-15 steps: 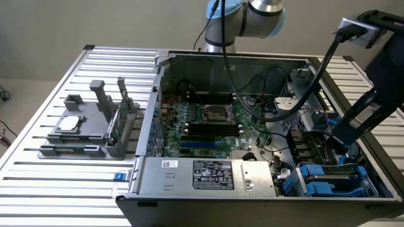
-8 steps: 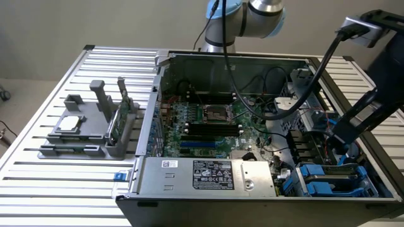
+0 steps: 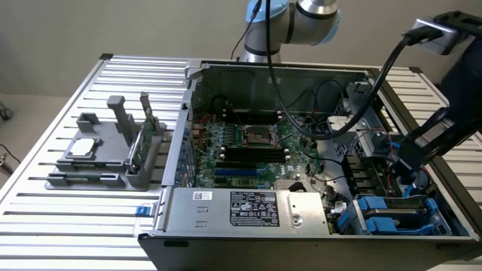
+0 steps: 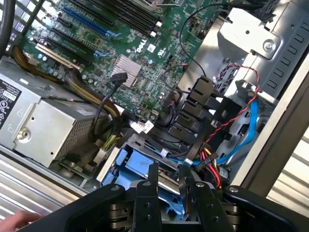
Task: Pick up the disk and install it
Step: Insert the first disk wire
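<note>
Fingers (image 4: 153, 180) noted empty above the disk (image 4: 124, 166), with its blue frame showing beside them. The disk is inside the computer case (image 3: 301, 244), at the lower right of the exterior view, near the power supply (image 4: 43, 121).

Risk judged: red and black wires (image 4: 231, 112) and a blue cable (image 4: 251, 126) lie close by and could be snagged or pinched under the frame. A tilted disk could jam against the case's metal.
</note>
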